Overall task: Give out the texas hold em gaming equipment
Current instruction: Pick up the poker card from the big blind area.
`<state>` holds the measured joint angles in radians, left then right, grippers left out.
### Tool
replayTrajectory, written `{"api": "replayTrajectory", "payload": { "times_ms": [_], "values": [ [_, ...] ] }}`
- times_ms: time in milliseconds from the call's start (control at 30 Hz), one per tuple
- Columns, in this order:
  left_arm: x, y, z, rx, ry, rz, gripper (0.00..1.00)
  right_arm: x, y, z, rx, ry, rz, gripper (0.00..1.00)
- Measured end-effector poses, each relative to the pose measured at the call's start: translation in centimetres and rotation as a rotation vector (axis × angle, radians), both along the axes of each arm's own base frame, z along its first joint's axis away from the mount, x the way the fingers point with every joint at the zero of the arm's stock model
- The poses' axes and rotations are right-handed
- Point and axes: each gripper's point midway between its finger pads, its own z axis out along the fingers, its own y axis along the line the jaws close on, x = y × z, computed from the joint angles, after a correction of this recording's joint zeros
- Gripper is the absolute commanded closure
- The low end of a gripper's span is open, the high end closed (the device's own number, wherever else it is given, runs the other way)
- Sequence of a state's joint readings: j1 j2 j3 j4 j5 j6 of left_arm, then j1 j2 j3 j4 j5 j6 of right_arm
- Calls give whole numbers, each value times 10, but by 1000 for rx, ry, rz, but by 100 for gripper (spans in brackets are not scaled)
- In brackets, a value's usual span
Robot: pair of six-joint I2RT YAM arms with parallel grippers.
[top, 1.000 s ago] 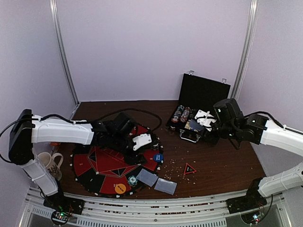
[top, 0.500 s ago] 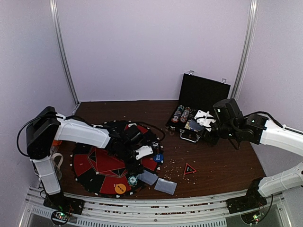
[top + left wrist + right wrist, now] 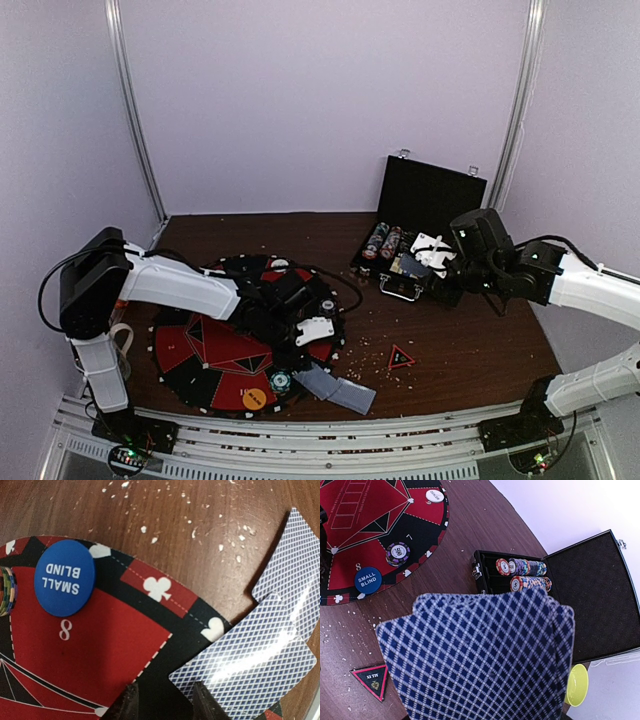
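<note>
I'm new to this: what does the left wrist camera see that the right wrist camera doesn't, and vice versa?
Only the left wrist: two face-down cards at the edge of the mat, and the left gripper, fingers apart. Only the right wrist: a fan of cards close to the lens, the open black case with chip rows, a yellow bowl, a white disc, a red triangle marker. Both: the blue SMALL BLIND disc on the red-and-black mat.

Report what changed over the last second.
The left hand swung from the middle of the round red-and-black mat to its near right edge, beside the two grey-blue-backed playing cards, which seem nudged slightly. The right hand kept its fan of cards over the black chip case; the blue round disc stayed put.
</note>
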<state>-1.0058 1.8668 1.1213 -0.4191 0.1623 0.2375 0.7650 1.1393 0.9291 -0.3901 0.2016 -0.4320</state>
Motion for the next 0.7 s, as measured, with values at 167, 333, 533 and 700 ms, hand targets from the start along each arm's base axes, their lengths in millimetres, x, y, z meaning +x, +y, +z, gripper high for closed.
{"api": "replayTrajectory", "payload": {
  "times_ms": [167,333,533,700],
  "values": [
    [-11,-6,2,-25,31,-50,55,0,0,0,-5,-2,4,50],
    [-18,-11,8,-59,46,-93,44,0,0,0,-5,-2,4,50],
    [-19,-14,14,-78,35,-125,44,0,0,0,-5,-2,5,50],
    [-20,-14,-1,-44,43,-152,52,0,0,0,-6,-2,5,50]
  ]
}}
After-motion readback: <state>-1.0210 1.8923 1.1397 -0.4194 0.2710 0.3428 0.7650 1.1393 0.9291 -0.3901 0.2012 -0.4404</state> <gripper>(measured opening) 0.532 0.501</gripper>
